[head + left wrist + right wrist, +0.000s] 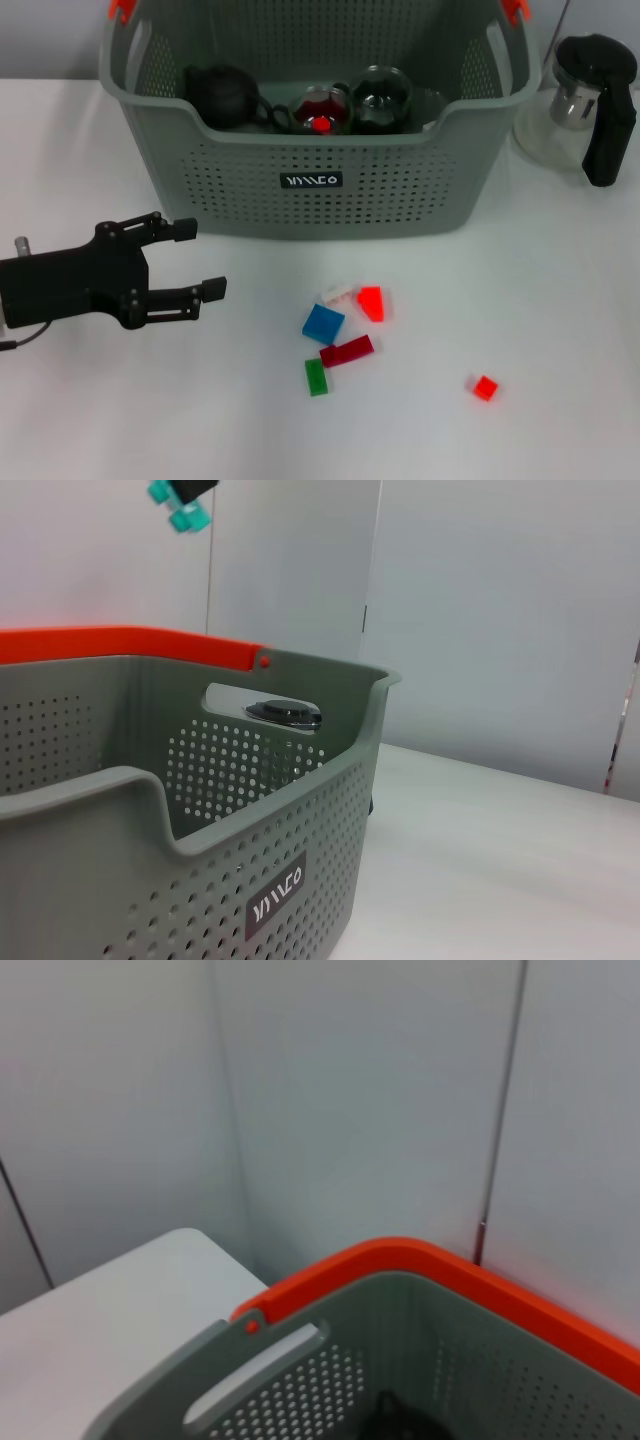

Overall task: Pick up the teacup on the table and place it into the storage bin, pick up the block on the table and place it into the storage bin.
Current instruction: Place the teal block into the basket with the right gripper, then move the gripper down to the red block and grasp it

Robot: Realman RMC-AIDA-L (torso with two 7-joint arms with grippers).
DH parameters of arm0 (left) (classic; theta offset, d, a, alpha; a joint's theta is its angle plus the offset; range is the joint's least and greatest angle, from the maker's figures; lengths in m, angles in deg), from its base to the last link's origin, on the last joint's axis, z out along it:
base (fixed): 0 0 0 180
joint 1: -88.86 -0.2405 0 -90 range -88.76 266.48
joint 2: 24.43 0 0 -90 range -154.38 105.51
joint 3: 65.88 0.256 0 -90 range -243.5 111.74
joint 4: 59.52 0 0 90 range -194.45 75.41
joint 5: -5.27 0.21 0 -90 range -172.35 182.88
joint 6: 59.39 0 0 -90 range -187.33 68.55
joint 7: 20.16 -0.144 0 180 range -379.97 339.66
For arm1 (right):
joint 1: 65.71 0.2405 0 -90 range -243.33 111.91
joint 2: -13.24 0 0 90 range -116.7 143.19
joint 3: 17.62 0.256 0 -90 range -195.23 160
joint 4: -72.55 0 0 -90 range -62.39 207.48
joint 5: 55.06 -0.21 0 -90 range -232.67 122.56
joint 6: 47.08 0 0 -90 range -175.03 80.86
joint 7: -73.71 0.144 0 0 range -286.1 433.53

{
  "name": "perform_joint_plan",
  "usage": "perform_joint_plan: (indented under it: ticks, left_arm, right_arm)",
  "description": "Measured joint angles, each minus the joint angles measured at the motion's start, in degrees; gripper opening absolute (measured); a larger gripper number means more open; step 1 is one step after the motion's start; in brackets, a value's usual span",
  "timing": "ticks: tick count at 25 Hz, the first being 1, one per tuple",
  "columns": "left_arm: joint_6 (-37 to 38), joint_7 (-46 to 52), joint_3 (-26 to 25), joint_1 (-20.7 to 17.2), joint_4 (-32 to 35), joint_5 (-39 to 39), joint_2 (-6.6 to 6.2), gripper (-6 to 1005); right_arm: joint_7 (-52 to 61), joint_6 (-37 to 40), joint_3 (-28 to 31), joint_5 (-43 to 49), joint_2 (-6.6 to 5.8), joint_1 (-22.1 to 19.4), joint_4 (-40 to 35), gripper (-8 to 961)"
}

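On the white counter (560, 320) our grey-green perforated plastic storage bin (320, 195) already holds dark teaware, but we judge the teacup step not yet done. The small coloured plastic blocks (340, 340) lie loose before it. Our left hand (200, 262) hovers beside them, spread wide, empty.

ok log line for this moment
left gripper open, empty, beside blocks | right arm unseen | bin holds teaware | blocks on table
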Motion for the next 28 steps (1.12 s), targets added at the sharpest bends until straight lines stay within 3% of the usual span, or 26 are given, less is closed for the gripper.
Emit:
perform_joint_plan:
  ticks: [5, 13, 16, 21, 28]
  left_arm:
    - [0.01, 0.22, -0.09, 0.01, 0.04, 0.0, -0.12, 835]
    - [0.02, 0.18, -0.09, 0.16, 0.09, 0.0, -0.29, 835]
    - [0.02, 0.14, -0.09, 0.17, 0.09, 0.0, -0.29, 835]
    - [-0.07, 0.11, -0.08, 0.15, -0.04, 0.0, -0.27, 835]
    - [0.03, 0.33, -0.06, -0.22, 0.06, 0.29, -0.19, 834]
  right_arm:
    - [-1.22, -3.53, -0.18, 0.07, -0.09, 0.29, 2.52, 429]
    - [-2.52, -1.6, -0.05, -0.79, 0.51, -2.29, -3.23, 699]
    - [-4.91, 5.86, -0.06, -3.44, 0.76, -5.03, -7.79, 819]
    - [-8.62, 20.46, -0.08, -6.65, 0.8, -11.33, -14.11, 931]
    - [-9.57, 35.24, -1.99, -2.82, 0.65, -19.62, -18.44, 925]
